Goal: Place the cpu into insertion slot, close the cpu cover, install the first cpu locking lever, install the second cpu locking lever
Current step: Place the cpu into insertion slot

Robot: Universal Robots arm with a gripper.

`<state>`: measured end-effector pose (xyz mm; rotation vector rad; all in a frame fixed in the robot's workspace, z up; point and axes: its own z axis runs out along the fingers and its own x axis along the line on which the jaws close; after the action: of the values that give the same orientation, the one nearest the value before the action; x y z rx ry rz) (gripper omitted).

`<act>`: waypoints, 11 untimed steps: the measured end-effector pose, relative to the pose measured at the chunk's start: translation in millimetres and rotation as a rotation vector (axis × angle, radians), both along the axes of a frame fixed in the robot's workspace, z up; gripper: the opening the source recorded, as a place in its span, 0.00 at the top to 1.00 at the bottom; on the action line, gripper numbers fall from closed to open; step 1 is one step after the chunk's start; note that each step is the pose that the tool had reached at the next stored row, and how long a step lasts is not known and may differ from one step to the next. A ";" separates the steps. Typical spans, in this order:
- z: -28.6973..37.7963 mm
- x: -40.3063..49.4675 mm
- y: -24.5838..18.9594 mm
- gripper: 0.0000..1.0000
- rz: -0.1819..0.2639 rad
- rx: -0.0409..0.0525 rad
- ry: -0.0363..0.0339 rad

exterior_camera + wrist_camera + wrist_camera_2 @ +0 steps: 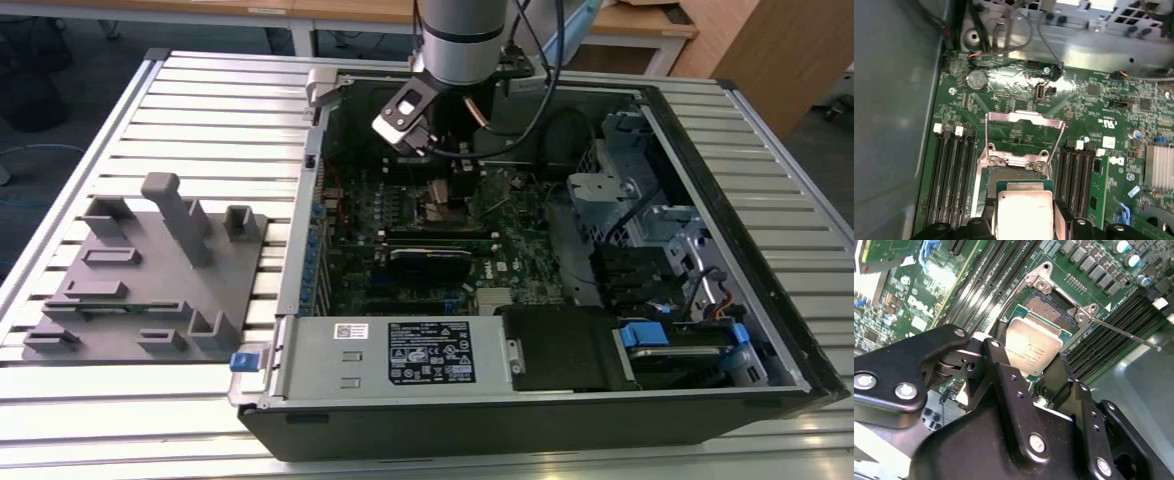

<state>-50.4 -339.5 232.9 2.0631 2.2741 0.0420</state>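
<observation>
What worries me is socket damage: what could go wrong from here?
1. The cpu, held in the gripper, seems offset over the slot; lowered off-centre, it might seat crooked and damage it.
2. The cover stands open beside the slot and a lever sticks out; the gripper could snag either.

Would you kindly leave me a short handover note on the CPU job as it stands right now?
The end effector is shut on the cpu, held just over the insertion slot; part of the slot's dark field shows uncovered.
The cpu cover stands raised open at the slot's edge.
One locking lever is released, sticking out sideways.
Done: cpu gripped and at the slot.
Left: seating it, closing the cover, both levers.
</observation>
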 end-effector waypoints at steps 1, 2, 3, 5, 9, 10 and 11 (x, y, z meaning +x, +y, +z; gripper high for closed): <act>0.0 0.0 0.0 0.46 -0.010 0.0013 -0.0001; -0.1 0.0 0.0 0.46 -0.019 0.0026 -0.0001; -0.1 0.0 0.1 0.46 -0.028 0.0037 -0.0001; -0.2 0.0 0.0 0.46 -0.053 0.0050 -0.0001; -0.6 0.0 0.0 0.46 -0.105 0.0063 -0.0002; -0.7 0.0 0.0 0.46 -0.113 0.0065 -0.0003; -0.8 0.0 0.0 0.46 -0.117 0.0073 -0.0002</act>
<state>-50.4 -339.5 232.1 2.1953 2.1515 0.0441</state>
